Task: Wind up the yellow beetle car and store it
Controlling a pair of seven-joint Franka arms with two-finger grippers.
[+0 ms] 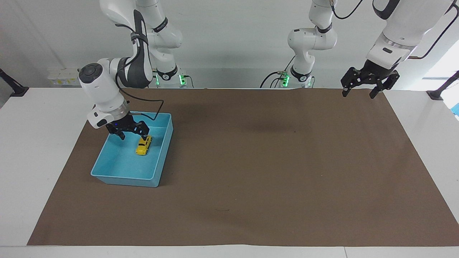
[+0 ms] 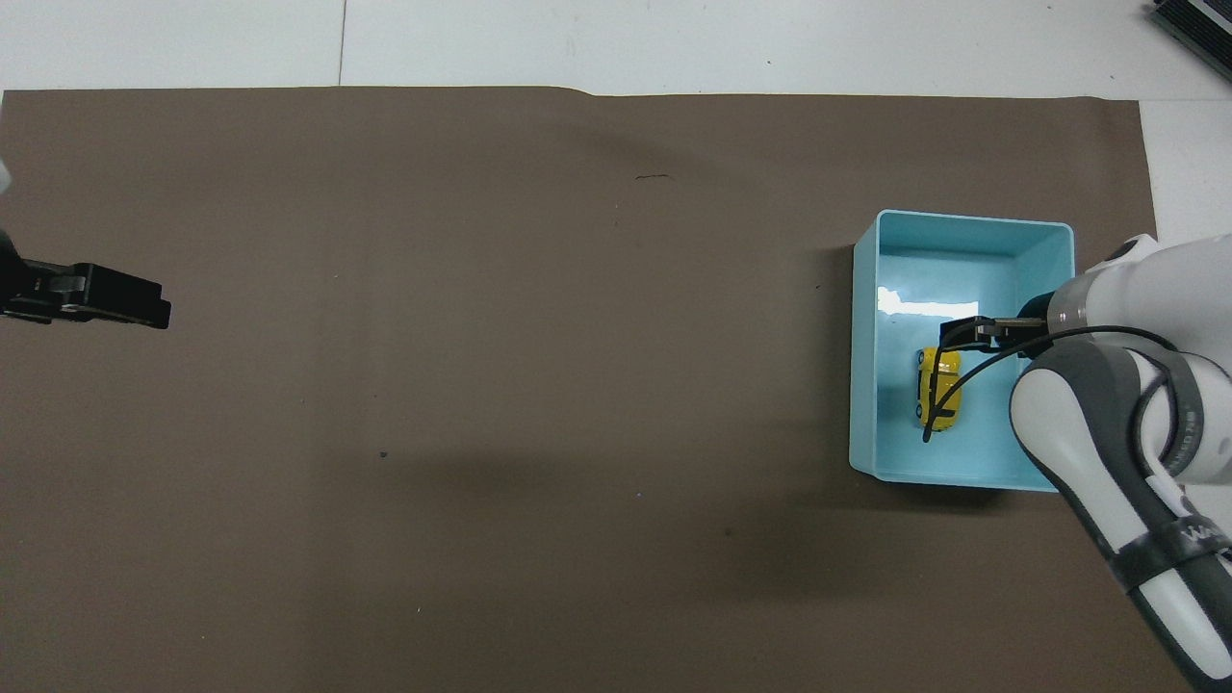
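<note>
yellow beetle car [image 1: 143, 144] in blue bin [image 1: 107, 171], frame left | right gripper [image 1: 133, 135] over it, seemingly clear, fingers spread | left gripper [image 1: 359, 92] waits upper right, fingers apart

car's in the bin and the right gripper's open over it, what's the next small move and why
Probably lift the right gripper straight up out of the bin and back off. The car lies on the bin floor, free of the open fingers, so storing looks done. The left gripper waits, open, at its own end.

- Bright, even overhead light; both views sharp.
- White glare on the blue bin [image 2: 927, 306] floor, just beside the right gripper [image 2: 962, 333] jaws.
- Soft shadows on the brown mat [image 1: 251, 161].
</note>
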